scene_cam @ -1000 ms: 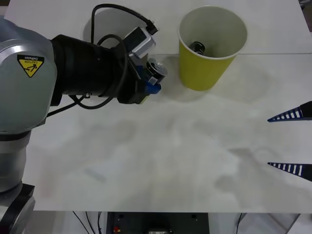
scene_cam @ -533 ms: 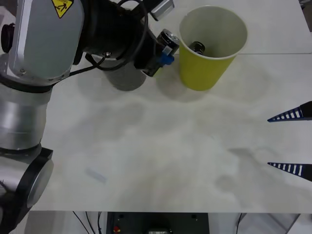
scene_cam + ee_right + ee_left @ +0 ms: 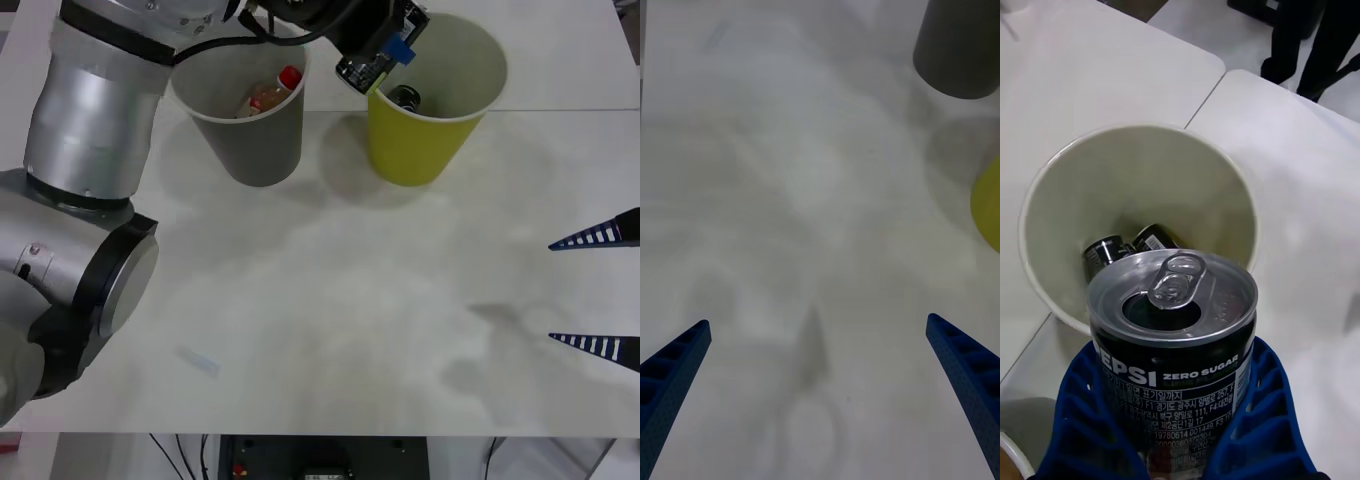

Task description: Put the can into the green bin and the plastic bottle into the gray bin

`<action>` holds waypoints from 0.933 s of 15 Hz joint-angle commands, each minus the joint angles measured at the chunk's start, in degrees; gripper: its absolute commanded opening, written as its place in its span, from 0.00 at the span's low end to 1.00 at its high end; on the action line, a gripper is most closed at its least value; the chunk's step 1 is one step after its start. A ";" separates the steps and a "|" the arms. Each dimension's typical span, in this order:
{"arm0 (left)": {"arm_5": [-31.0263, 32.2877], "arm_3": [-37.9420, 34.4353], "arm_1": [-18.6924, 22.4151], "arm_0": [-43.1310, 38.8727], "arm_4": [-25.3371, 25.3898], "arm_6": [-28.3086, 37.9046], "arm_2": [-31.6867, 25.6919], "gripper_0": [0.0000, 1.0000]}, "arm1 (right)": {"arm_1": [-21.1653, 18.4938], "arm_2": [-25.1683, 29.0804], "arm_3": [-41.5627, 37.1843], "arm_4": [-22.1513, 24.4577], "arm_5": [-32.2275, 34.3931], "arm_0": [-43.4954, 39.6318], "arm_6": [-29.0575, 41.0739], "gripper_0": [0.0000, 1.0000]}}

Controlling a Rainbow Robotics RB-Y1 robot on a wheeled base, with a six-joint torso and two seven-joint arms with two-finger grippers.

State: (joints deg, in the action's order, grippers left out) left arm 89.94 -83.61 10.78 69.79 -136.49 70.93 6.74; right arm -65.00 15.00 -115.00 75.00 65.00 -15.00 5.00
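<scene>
My left gripper [image 3: 385, 50] is shut on the can [image 3: 362, 68], a black-sided one with a shiny silver pull-tab top [image 3: 1174, 294]. It holds the can in the air at the near-left rim of the green bin [image 3: 420, 150]. In the left wrist view the bin's white inside [image 3: 1142, 187] lies just beyond the can, with two dark cans [image 3: 1124, 247] at its bottom. The plastic bottle [image 3: 275, 92], red-capped, lies inside the gray bin [image 3: 250, 150]. My right gripper [image 3: 600, 290] waits open at the table's right edge, with nothing between its fingers.
The two bins stand side by side at the table's far edge; the right wrist view shows the gray bin [image 3: 959, 45] and a bit of the green bin [image 3: 989, 202]. My left arm [image 3: 110, 100] reaches across above the gray bin. Bare white tabletop [image 3: 330, 300] spreads in front.
My left arm has lifted the can from the table beside the gray bin and carried it up and right to the green bin's rim. The gray bin with the bottle is uncovered now.
</scene>
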 commanded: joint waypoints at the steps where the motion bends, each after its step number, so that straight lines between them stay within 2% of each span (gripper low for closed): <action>1: -3.99 9.25 -1.99 5.44 -1.41 0.00 0.03 0.00 | 0.00 0.00 0.00 0.00 0.00 0.00 0.00 1.00; 3: -8.38 15.76 -3.48 8.78 -2.99 -0.09 0.03 0.00 | 0.00 0.00 0.00 0.00 0.00 0.00 0.00 1.00; 5: -12.42 19.27 -5.41 10.10 -5.19 -0.09 0.03 0.00 | 0.00 0.00 0.00 0.00 0.00 0.00 0.00 1.00; 10: -20.69 26.22 -9.63 10.19 -6.86 -2.28 0.12 0.00 | 0.00 0.00 0.00 0.00 0.00 0.00 0.00 1.00; 14: -23.76 27.71 -10.16 10.10 -8.35 -1.93 3.28 0.03 | 0.00 0.00 0.00 0.00 0.00 0.00 0.00 1.00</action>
State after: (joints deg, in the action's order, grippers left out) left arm 66.59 -56.00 0.61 79.93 -144.84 68.84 9.41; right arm -65.00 15.00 -114.99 75.00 65.00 -15.00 5.00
